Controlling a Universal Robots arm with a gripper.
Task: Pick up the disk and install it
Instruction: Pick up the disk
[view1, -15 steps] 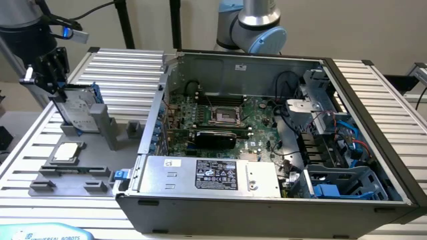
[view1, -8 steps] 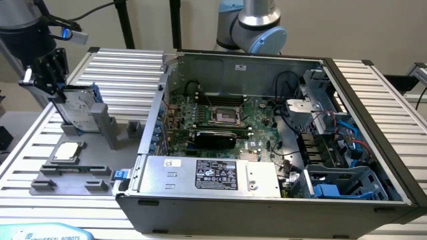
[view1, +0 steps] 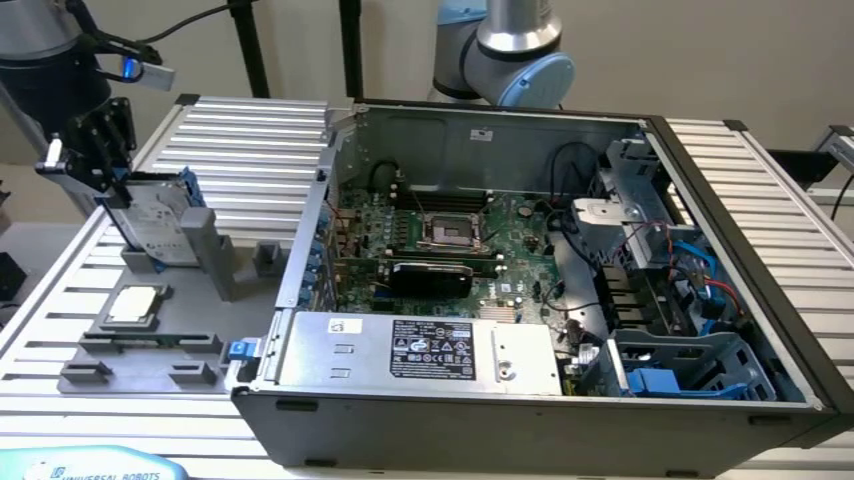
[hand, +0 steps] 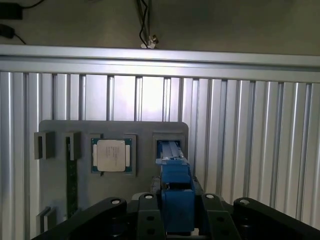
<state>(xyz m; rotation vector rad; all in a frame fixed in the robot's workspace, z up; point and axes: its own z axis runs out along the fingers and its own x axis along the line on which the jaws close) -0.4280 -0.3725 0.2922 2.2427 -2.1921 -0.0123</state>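
Gripper (view1: 110, 180) is partly open and opening: in the wrist view its jaws sit at both sides of the blue carrier, so I read it as letting go of the disk (view1: 154, 222) at the top edge. The disk stands upright on edge in a slot at the far edge of the grey fixture plate (view1: 147, 345). That slot presumably presents the narrow edge for a top-down grab. Its lower end looks seated between the slot's uprights, so not lifted clear as far as I can tell. CPU (view1: 134, 305) lies flat in its own pocket just beside the slot, untouched. Open PC chassis (view1: 534, 415) lies along the tabletop's (view1: 254, 140) middle, with its blue drive bay (view1: 681, 368) at the near corner on the exterior view's right, well apart from the disk.
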